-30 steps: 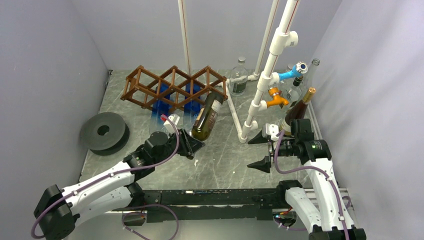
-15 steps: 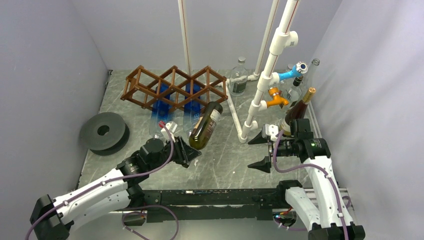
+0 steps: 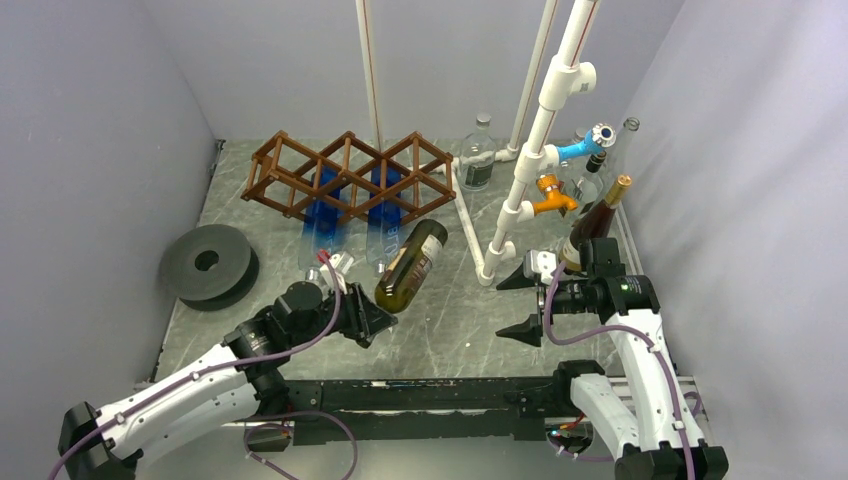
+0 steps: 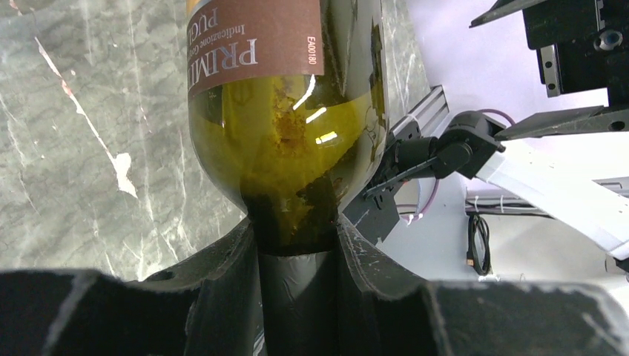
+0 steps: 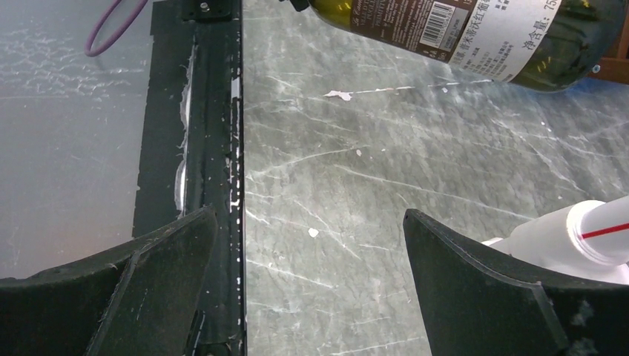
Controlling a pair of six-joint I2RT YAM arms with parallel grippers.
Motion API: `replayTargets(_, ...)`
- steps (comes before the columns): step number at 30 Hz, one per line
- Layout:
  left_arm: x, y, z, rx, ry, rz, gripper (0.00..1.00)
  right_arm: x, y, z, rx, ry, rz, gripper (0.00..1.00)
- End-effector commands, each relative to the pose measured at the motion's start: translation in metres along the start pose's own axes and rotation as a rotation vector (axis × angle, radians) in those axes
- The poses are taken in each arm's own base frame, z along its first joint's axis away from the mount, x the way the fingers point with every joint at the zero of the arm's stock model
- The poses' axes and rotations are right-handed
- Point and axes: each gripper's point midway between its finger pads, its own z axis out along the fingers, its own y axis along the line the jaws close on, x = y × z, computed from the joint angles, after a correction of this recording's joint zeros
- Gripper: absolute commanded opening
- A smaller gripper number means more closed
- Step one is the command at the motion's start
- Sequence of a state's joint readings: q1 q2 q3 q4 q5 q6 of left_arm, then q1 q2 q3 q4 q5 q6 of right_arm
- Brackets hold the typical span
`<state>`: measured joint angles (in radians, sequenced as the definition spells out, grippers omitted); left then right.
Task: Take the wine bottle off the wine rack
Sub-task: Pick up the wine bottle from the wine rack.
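Evidently we held the wine bottle (image 3: 410,262) by its neck, left gripper (image 3: 382,305) clamped on it; it hung tilted just in front of the wine rack (image 3: 345,178), seemingly clear; right gripper (image 3: 515,305) spread, empty; step: withdrawal; next called for handing over to the right gripper.

L tool (image 3: 373,312) clamped on wine bottle (image 3: 410,262), arm low fwd; R tool (image 3: 513,305) wide open.

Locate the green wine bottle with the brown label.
In the top view the wine bottle is near the centre, just in front of the wine rack's right end, its neck clamped in the left gripper.
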<state>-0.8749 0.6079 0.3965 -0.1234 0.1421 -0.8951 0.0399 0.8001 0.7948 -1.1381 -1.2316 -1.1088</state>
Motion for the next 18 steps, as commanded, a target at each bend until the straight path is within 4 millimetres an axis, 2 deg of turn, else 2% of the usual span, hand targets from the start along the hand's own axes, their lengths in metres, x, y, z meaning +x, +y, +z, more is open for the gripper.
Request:
replayTargets(1, -0.026, -0.047, -0.012, 0.185, -0.091, 0.068, 0.0, -0.002, 0.002, 0.001, -0.012, -0.018, -0.04, 0.99)
replayTargets(10, -0.01, -0.05, -0.014, 0.224, -0.024, 0.062, 0.0, 0.005, 0.002, -0.003, -0.005, 0.031, -0.079, 0.99)
replayTargets(18, 0.006, -0.053, -0.015, 0.231, 0.069, 0.063, 0.0, -0.001, 0.003, -0.01, 0.017, 0.073, -0.202, 0.99)
